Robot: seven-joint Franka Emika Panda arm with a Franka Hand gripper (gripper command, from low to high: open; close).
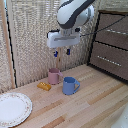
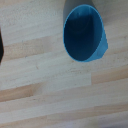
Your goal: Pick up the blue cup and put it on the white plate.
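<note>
Gripper (image 1: 62, 52) open, raised above the mugs. Blue cup (image 1: 69, 85) upright, empty, right of pink mug (image 1: 54, 76). Plate (image 1: 13, 108) bare, near left on table (image 1: 90, 105).

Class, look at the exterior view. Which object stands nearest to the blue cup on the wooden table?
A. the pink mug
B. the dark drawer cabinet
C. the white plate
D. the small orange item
A. The pink mug stands right beside the blue cup, closer than the small orange item, while the white plate lies far off toward the exterior view's left and the drawer cabinet stands behind.
</note>
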